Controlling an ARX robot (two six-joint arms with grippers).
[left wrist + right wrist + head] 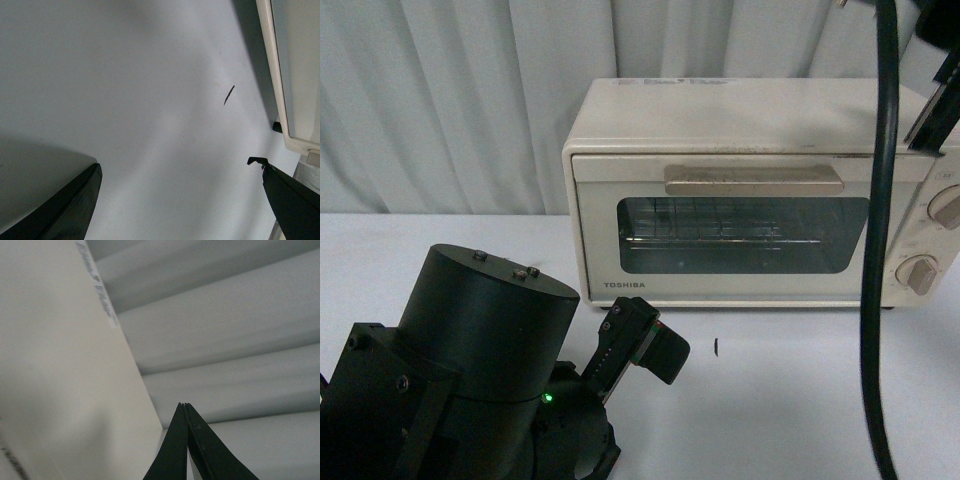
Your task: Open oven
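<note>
I'm seeing the oven (740, 200) shut at centre-right of the front view, its handle (753, 179) lying level, above-right of my left gripper (176, 164), fingers spread, while the right gripper (183, 406) is hovering pinched empty by its top.

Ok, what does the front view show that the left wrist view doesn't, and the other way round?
Front only: the oven with its door shut, its bar handle, glass window and two knobs, plus the curtain. Left wrist only: the oven's dark foot. Both: the left gripper, jaws open and holding nothing, the oven, the white table and a small dark mark on it.
</note>
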